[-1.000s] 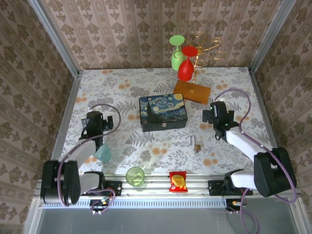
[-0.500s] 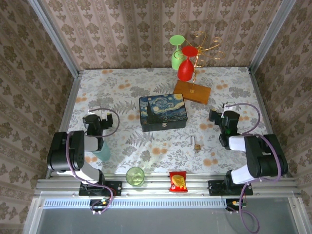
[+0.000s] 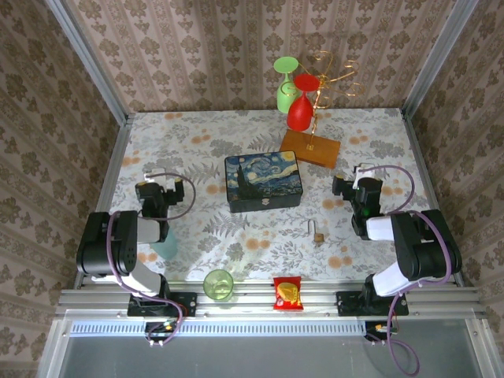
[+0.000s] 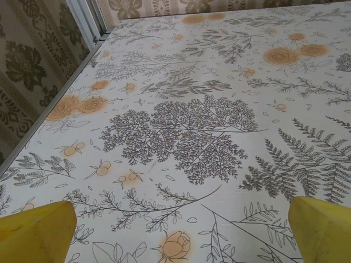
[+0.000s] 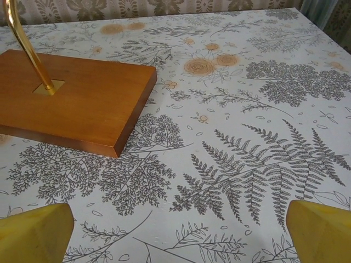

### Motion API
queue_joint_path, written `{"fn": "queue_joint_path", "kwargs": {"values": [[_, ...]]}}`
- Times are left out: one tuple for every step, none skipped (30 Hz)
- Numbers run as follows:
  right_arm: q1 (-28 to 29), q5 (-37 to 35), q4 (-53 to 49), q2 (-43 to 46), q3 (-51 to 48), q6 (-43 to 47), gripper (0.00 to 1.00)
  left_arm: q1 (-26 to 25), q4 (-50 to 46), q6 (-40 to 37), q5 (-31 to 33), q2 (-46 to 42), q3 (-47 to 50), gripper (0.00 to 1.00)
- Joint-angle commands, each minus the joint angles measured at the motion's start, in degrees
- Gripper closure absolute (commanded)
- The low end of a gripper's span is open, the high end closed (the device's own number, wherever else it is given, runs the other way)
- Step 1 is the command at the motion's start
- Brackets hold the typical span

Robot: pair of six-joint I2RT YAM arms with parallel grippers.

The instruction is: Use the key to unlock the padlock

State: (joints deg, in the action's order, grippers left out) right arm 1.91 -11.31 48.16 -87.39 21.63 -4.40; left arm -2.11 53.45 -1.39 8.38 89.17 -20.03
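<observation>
we find no writing we can read: the one red packet [image 3: 287,292] at the near edge of the surface [image 3: 197,150] carries yellow print too small to make out, and the one painted box [image 3: 262,181], a swirling blue night sky on its lid, sits near the middle with any lettering too small to tell. we count one padlock [image 3: 317,233], tiny and brass-coloured with its thin silver shackle pointing away from the arms. it lies on the surface in front of the box's right corner, apart from it and well apart from both arms. whether a key lies with it is too small to tell. behind the box stands one wooden base [image 3: 309,148] bearing a gold wire stand [image 3: 331,71] with two goblets hung upside down, one green goblet [image 3: 285,83] and one red goblet [image 3: 302,106]. there are two cups: a green cup [image 3: 218,284] at the near edge, left of the packet, and a teal cup [image 3: 167,250] partly under the left arm. the left pincer [image 4: 178,230] is spread wide, its yellow tips in the bottom corners over bare fern-printed surface, pinching nothing. the right pincer [image 5: 175,233] is spread just as wide and empty, facing the wooden base, where a gold rod [image 5: 24,46] rises from a small brass plate.
</observation>
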Motion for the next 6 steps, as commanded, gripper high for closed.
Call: {"fn": "queue_joint_path", "kwargs": {"values": [[-0.2, 2.3, 0.1, -0.6, 2.2, 1.2, 0.00, -0.9, 1.6, -1.7, 2.2, 0.3, -1.4, 0.00], [-0.3, 2.4, 0.0, -0.6, 2.2, 1.2, 0.00, -1.0, 1.7, -1.8, 2.5, 0.3, -1.3, 0.00], [-0.2, 2.3, 1.0, -0.5, 1.8, 1.3, 0.00, -1.2, 1.9, -1.9, 2.8, 0.2, -1.3, 0.00], [-0.3, 2.5, 1.3, -0.2, 1.3, 1.3, 0.00, -1.3, 2.0, -2.0, 3.0, 0.3, -1.2, 0.00], [-0.2, 2.4, 1.3, -0.3, 1.4, 1.3, 0.00, -1.4, 2.1, -2.0, 3.1, 0.3, -1.2, 0.00], [-0.2, 2.5, 1.4, -0.1, 1.2, 1.4, 0.00, -1.6, 2.4, -2.2, 3.4, 0.3, -1.1, 0.00]]}}
